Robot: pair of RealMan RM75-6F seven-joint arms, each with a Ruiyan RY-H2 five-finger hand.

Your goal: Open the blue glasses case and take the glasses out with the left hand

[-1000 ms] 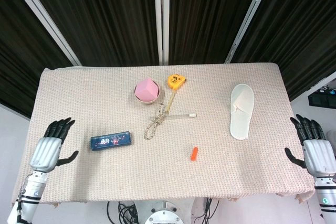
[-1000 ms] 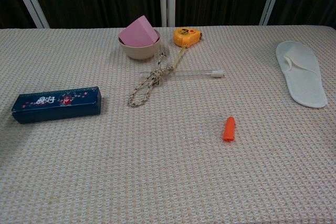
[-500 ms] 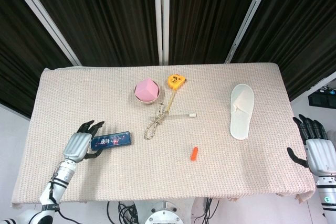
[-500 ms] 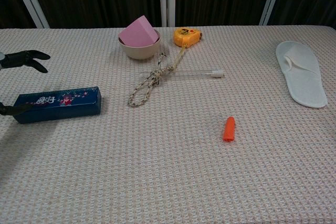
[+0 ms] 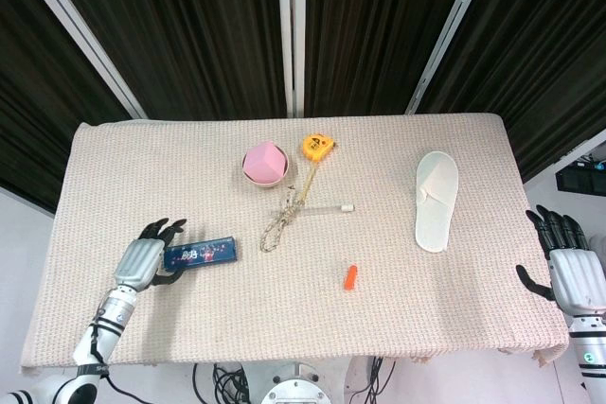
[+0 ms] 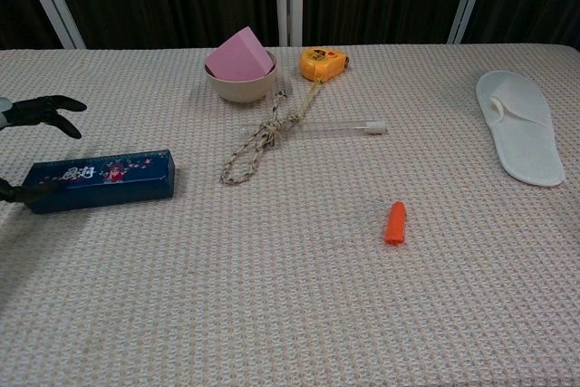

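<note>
The blue glasses case (image 5: 200,253) lies closed and flat on the table's left side, long axis left to right; the chest view shows it too (image 6: 98,179). My left hand (image 5: 147,256) hovers at the case's left end, fingers spread around that end, holding nothing. In the chest view only its dark fingers (image 6: 41,109) show at the left edge, behind the case, and its thumb in front of it. My right hand (image 5: 566,262) hangs off the table's right edge, fingers apart and empty. The glasses are hidden inside the case.
A bowl with a pink block (image 5: 265,165), a yellow tape measure (image 5: 317,146), a knotted rope (image 5: 281,219) and a clear tube (image 5: 327,207) lie mid-table. An orange cap (image 5: 349,277) sits nearer the front. A white slipper (image 5: 436,200) lies at the right.
My left hand moved from the table's left edge rightward to the case's left end, then barely shifted. The right hand dropped slightly. The case stayed put.
</note>
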